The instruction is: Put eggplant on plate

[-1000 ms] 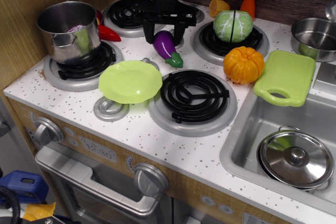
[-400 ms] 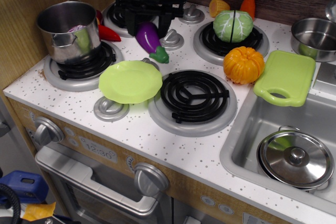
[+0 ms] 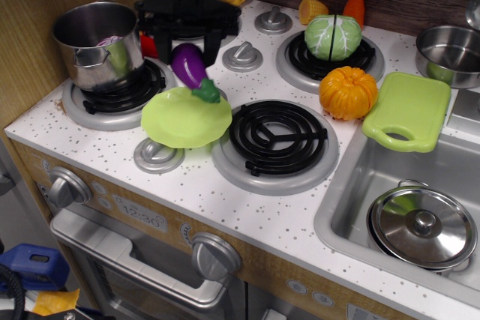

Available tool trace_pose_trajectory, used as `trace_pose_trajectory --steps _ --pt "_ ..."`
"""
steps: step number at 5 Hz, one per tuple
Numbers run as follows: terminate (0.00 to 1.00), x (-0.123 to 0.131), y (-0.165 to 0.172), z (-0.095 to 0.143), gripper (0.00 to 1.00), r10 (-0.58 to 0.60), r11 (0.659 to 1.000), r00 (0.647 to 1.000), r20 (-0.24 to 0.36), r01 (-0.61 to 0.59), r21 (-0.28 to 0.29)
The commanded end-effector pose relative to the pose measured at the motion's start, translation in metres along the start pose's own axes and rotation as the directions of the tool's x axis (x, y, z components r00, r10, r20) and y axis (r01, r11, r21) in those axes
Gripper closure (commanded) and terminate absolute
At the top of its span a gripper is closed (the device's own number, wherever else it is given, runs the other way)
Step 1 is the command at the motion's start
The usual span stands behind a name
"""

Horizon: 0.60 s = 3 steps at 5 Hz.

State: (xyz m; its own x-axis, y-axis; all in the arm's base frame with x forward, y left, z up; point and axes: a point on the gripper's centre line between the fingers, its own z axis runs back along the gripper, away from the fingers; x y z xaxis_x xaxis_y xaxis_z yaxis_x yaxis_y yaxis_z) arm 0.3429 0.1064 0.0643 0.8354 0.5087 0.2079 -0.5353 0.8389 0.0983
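Observation:
The purple eggplant [image 3: 187, 65] with its green stem cap hangs tilted in my black gripper [image 3: 185, 44], which is shut on its upper end. The stem end points down and right, over the far rim of the round lime-green plate [image 3: 180, 121]. The plate rests at the front left of the stove top, between two burners. I cannot tell whether the stem touches the plate.
A steel pot [image 3: 97, 43] stands on the left burner with a red pepper [image 3: 149, 45] behind it. A cabbage [image 3: 333, 37], orange pumpkin [image 3: 348, 92] and green cutting board [image 3: 409, 110] lie to the right. The sink [image 3: 352, 185] holds a lidded pot [image 3: 424, 226].
My gripper has moved left and toward the front with the eggplant in it, from the back middle of the stove to just over the plate's far rim.

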Motion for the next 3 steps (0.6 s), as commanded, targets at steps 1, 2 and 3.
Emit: trace_pose_trajectory --steps 1,2,3 --pt "0.0 0.001 0.019 0.007 0.0 0.017 0.997 0.998 0.054 -0.013 -0.071" --pt "0.0 -0.011 0.013 -0.001 0.0 0.031 0.996 0.997 0.067 -0.025 -0.09" --pt "1.0 -0.011 0.013 -0.001 0.0 0.031 0.996 0.997 0.067 -0.025 -0.09"
